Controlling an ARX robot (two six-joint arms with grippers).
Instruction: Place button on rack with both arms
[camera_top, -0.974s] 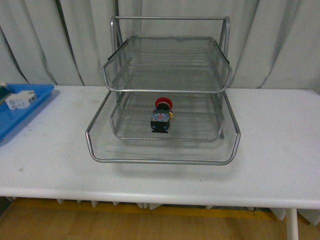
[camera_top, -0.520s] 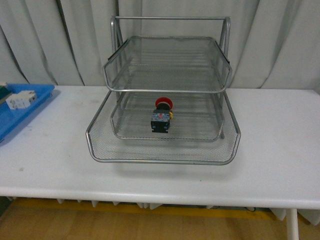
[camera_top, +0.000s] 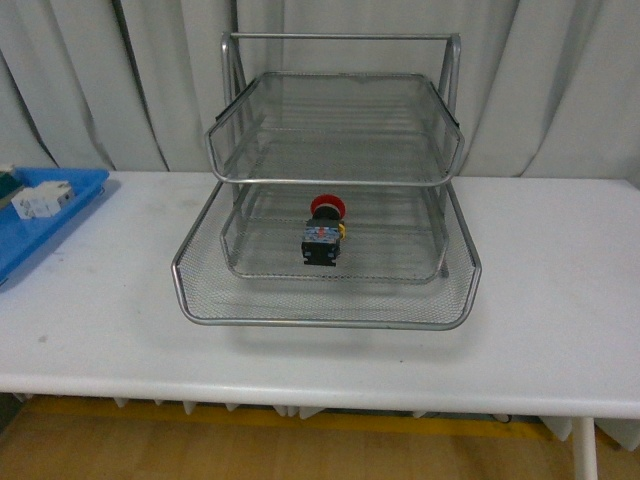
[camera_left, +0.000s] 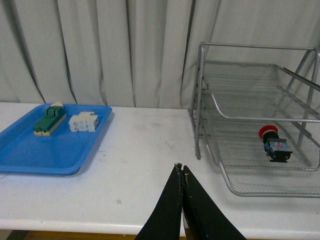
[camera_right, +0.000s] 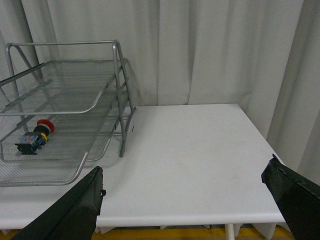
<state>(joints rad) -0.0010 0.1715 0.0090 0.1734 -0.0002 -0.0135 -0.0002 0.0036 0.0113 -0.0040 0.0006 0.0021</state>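
The button (camera_top: 323, 230), red cap on a black body with blue and yellow marks, lies on its side in the lowest pulled-out tray of the silver wire-mesh rack (camera_top: 330, 300). It shows in the left wrist view (camera_left: 275, 145) and the right wrist view (camera_right: 34, 136) too. Neither arm appears in the front view. My left gripper (camera_left: 180, 168) is shut with nothing in it, held up in front of the table, to the left of the rack (camera_left: 240, 187). My right gripper (camera_right: 186, 183) is wide open and empty, off to the right of the rack (camera_right: 50, 177).
A flat blue tray (camera_left: 30, 155) at the table's left end holds a green-and-cream block (camera_left: 49, 119) and a white blocky part (camera_left: 83, 122). It also shows in the front view (camera_top: 30, 235). White curtains hang behind the table. The table's right end and front edge show in the right wrist view.
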